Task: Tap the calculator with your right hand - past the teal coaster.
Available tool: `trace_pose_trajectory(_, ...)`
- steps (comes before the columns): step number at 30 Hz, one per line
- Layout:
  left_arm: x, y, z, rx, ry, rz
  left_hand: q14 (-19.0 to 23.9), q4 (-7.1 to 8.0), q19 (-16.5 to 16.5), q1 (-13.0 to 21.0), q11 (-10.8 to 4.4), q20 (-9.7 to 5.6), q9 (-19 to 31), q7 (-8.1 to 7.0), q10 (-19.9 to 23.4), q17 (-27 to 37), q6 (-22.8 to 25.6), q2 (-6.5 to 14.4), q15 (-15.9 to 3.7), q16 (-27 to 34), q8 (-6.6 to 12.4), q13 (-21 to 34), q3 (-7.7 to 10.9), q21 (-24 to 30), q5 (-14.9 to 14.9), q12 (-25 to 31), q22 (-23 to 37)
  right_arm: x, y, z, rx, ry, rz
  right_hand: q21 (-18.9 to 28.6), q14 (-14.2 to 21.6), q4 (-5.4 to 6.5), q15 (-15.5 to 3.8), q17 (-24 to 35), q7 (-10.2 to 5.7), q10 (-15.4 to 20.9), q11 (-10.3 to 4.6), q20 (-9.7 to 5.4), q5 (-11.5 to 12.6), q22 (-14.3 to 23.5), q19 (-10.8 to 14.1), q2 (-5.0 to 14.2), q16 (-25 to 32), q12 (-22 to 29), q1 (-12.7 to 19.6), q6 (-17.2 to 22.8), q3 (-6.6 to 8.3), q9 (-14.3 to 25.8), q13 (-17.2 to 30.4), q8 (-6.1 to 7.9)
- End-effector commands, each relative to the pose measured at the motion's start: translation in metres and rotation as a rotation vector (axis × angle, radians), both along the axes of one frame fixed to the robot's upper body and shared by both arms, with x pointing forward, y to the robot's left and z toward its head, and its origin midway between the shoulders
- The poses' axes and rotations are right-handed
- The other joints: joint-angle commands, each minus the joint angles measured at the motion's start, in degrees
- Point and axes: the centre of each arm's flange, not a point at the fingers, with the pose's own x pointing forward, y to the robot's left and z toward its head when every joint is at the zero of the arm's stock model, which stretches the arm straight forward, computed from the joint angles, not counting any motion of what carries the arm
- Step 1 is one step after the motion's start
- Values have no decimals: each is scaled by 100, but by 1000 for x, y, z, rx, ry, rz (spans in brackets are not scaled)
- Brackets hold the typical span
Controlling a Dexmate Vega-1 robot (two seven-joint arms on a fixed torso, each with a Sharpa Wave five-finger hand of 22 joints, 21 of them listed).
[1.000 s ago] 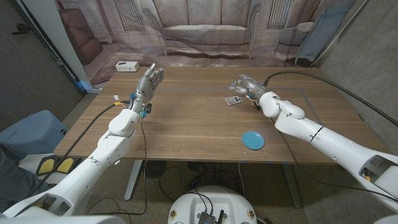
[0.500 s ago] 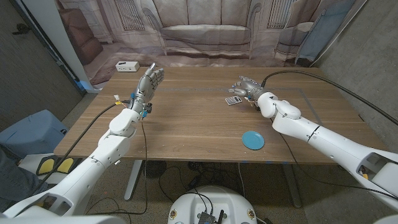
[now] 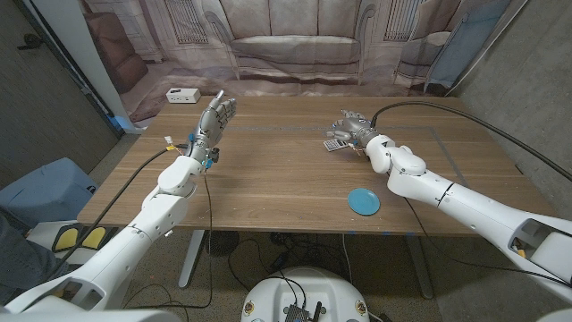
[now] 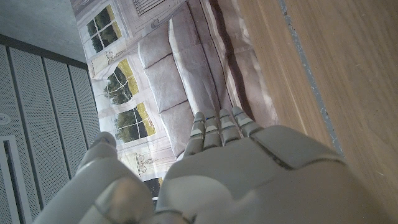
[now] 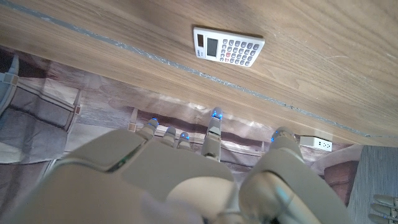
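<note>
Nearest the table's front edge, on the right half of the wooden table (image 3: 268, 170): a round teal coaster (image 3: 363, 201), lying flat and alone, well apart from both hands

Beyond it, reaching in from the right corner: the white right arm (image 3: 456, 201), cable looping off behind, ending in the right hand (image 3: 350, 127) over the far right part of the tabletop. Fingers spread and loosely curved, gripping nothing. From the head camera, fingertips at or over the small white calculator (image 3: 333, 144); actual contact impossible to tell. From the right wrist camera, the calculator (image 5: 228, 46) lying face up on bare wood with its grey keys and display showing, clear of the right hand (image 5: 180, 180), whose blue-tipped fingertips (image 5: 216, 114) show apart from it

On the opposite side, about level with that: the left hand (image 3: 214, 116) raised on its wrist above the left part of the table, palm upright, fingers together and extended, released and empty. Seen along its palm from the left wrist camera as well, the left hand (image 4: 236, 168) pointing toward the backdrop

Farther off, near the far left corner: a white power strip (image 3: 182, 95) on the wood

Behind everything: a printed backdrop (image 3: 295, 45) of a sofa and windows
</note>
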Motion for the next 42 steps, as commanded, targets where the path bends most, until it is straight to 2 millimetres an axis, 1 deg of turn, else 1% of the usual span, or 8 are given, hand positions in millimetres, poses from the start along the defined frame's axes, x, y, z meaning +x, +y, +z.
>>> trace_pose_trajectory(1, -1, -2, -1, -6, 6, 1, 41, -18, 6, 8, -18, 34, 9, -6, 53, 15, 44, 58, -18, 2, 5, 15, 3, -9, 1, 18, 15, 8, 2, -7, -21, 44, -10, 39, -1382, 1, 5, 21, -3, -568, -54, -30, -23, 15, -1030, -13, 54, 28, -55, 8, -1, 6, 9, -13)
trace_pose_trajectory(5, -1, -2, -3, -9, 16, 3, 40, -20, 8, 10, 1, 31, 9, -6, 59, 15, 50, 66, -19, 0, 6, 12, 5, -18, 2, 20, 15, 9, 2, -9, -25, 63, -7, 28, -1392, 3, 7, 21, -5, -584, -53, -38, -21, 15, -1073, -3, 54, 26, -57, 17, 4, 6, 10, -9)
trace_pose_trajectory(14, -3, -2, -3, -14, 15, 4, 52, -25, 17, 17, -7, 36, 9, -5, 81, 14, 67, 89, -13, 2, 7, 7, 11, -38, 3, 26, 16, 12, 5, -9, -26, 82, -2, 26, -1411, -1, 0, 19, -27, -628, -92, -33, -17, 15, -1125, 32, 55, 22, -47, 38, 25, 8, 10, 0)
trace_pose_trajectory(22, -5, -2, -5, -17, 20, 4, 69, -31, 34, 28, -29, 31, 9, -3, 92, 13, 96, 117, -20, 4, 14, 3, 20, -55, 2, 28, 17, 13, 3, -11, -16, 98, -1, 43, -1420, -7, -4, 15, -34, -615, -110, -37, -13, 15, -1139, 79, 62, 43, -30, 244, 56, 12, 10, 76)
trace_pose_trajectory(25, -6, -1, -5, -17, 17, 6, 72, -34, 37, 33, 5, 36, 9, -10, 107, 13, 102, 129, -22, 4, 13, 1, 25, -63, 2, 32, 17, 13, 4, -11, -16, 100, -3, 48, -1420, -9, -3, 15, -47, -611, -116, -35, -13, 14, -1137, 85, 65, 47, -27, 219, 61, 12, 10, 63)
trace_pose_trajectory(33, -7, -2, -7, -22, 18, 3, 94, -41, 47, 46, -23, 32, 10, -14, 116, 12, 110, 158, -30, 8, 11, -2, 36, -82, 1, 33, 18, 17, 3, -14, -14, 116, -11, 55, -1420, -15, -6, 13, -67, -599, -127, -34, -15, 14, -1144, 102, 71, 58, -19, 269, 77, 13, 9, 74)
trace_pose_trajectory(35, -7, -2, -8, -23, 21, 4, 97, -44, 48, 50, -5, 34, 10, -20, 141, 12, 116, 167, -34, 7, 11, -3, 39, -91, 0, 41, 18, 18, 3, -15, -16, 118, -13, 56, -1423, -16, -5, 13, -72, -599, -126, -35, -15, 14, -1148, 106, 70, 59, -17, 273, 80, 13, 9, 74)
trace_pose_trajectory(42, -7, -2, -8, -24, 22, 10, 112, -52, 62, 59, -13, 34, 10, -17, 137, 11, 137, 186, -31, 8, 14, -6, 45, -107, -3, 37, 19, 20, 4, -16, -16, 123, -8, 62, -1418, -19, -5, 12, -72, -591, -128, -34, -16, 14, -1147, 115, 76, 65, -13, 293, 89, 13, 9, 76)
